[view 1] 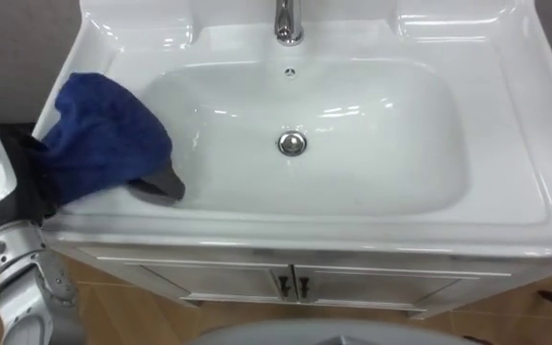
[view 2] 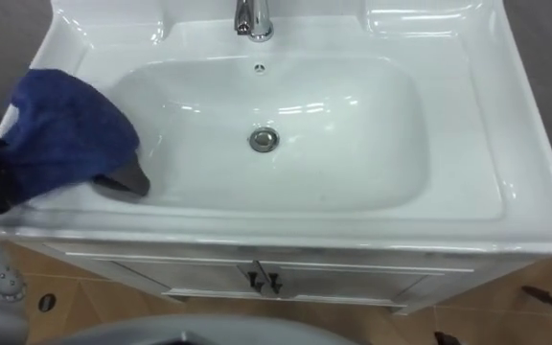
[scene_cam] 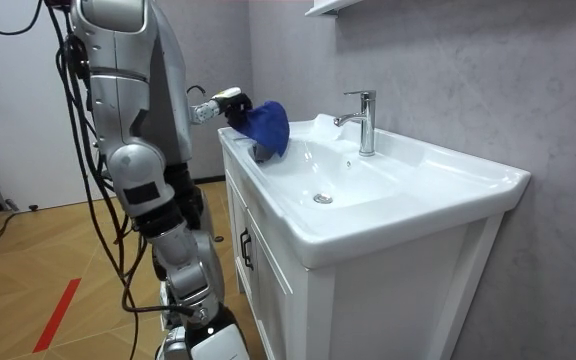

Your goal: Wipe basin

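Nearest, below the front edge, are the white cabinet doors (view 1: 257, 280) with two small dark handles (view 1: 293, 286) side by side. The robot stands upright on the wood floor at the front of the white basin (view 1: 353, 225). Its left hand (view 1: 29, 177) reaches over the basin's left edge, toward the near-left corner, with a blue cloth (view 1: 103, 134) gripped in its fingers. The cloth rests on the rim and hangs onto the inner slope of the bowl. The cloth hides the fingers; a dark tip (view 1: 166, 185) shows under its lower edge. In the middle of the bowl sits the metal drain (view 1: 292, 144). Beyond it is the small overflow hole (view 1: 290, 72), and the chrome tap (view 1: 287, 24) stands at the far edge.
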Available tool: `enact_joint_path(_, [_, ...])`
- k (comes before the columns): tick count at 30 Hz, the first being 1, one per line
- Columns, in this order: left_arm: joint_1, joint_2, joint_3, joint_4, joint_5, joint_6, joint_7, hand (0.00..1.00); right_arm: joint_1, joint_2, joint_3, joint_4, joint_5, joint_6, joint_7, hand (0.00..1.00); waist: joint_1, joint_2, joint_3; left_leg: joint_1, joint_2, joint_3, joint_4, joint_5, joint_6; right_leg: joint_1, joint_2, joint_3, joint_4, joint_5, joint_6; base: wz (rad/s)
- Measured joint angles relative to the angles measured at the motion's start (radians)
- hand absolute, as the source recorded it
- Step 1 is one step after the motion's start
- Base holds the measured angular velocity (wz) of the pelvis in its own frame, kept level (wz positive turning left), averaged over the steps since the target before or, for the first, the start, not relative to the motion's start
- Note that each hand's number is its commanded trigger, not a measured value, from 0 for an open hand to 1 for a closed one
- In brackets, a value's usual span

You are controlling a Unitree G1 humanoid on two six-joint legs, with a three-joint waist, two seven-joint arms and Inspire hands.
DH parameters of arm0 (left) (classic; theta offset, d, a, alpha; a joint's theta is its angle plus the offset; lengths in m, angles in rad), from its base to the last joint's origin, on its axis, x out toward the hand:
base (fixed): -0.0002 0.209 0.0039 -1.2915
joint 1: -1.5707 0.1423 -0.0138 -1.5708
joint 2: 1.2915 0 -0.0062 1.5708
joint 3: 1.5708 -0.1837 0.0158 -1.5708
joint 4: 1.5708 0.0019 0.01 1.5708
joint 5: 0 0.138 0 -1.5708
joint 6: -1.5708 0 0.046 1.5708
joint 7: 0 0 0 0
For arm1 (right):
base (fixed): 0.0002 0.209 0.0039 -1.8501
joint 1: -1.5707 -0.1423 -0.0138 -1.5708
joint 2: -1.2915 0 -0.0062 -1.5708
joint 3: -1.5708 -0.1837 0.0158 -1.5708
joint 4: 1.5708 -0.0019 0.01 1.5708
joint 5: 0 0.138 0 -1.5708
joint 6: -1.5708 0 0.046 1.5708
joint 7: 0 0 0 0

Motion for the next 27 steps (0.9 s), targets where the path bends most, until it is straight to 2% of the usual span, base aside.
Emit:
enact_joint_path(7, [-0.005, 0.0, 0.0, 0.042, -0.018, -0.002, 0.027, 1.0, 0.011, -0.001, 0.0, -0.002, 0.012, 0.019, -0.005, 0.0, -0.001, 0.006, -0.0046, 0.006, 0.0, 0.0, -0.001, 0.0, 0.0, 0.002, 0.0, 0.004, 0.004, 0.0, 0.0, -0.02])
enact_joint_path(17, [-0.006, -0.001, 0.0, 0.043, -0.019, -0.005, 0.027, 1.0, 0.005, -0.002, 0.0, -0.051, 0.02, 0.01, -0.009, 0.0, -0.003, -0.002, -0.0038, 0.006, 0.0, 0.0, -0.006, 0.0, 0.0, 0.001, 0.0, 0.006, 0.003, 0.0, 0.0, 0.0])
enact_joint_path(18, [-0.006, -0.002, 0.0, 0.043, -0.019, -0.005, 0.026, 0.66, 0.005, -0.002, 0.0, -0.057, 0.021, 0.01, -0.014, 0.0, -0.003, -0.003, -0.0038, 0.005, 0.0, 0.0, -0.007, 0.0, 0.0, 0.002, 0.0, 0.006, 0.003, 0.0, 0.0, 0.0])
enact_joint_path(19, [-0.006, -0.002, 0.0, 0.043, -0.019, -0.006, 0.026, 0.0, 0.008, -0.001, 0.0, -0.067, 0.024, 0.01, -0.017, 0.0, -0.003, -0.004, -0.0034, 0.005, 0.0, 0.0, -0.008, 0.0, 0.0, 0.002, 0.0, 0.006, 0.002, 0.0, 0.0, 0.0])
enact_joint_path(23, [-0.011, -0.002, 0.0, 0.045, -0.019, -0.006, 0.026, 0.0, 0.012, 0.004, 0.0, -0.072, 0.027, 0.009, -0.018, 0.0, -0.004, -0.014, -0.0038, 0.004, 0.0, 0.002, -0.008, 0.0, 0.0, 0.002, 0.001, 0.005, 0.001, 0.0, 0.0, 0.0])
enact_joint_path(27, [-0.011, -0.016, -0.001, 0.057, -0.022, -0.013, 0.057, 0.0, 0.021, 0.006, 0.0, -0.073, 0.053, 0.008, -0.027, 0.0, -0.005, -0.018, -0.0036, 0.001, 0.0, 0.002, -0.008, 0.0, 0.0, 0.001, 0.0, 0.004, 0.0, 0.0, 0.0, 0.0])
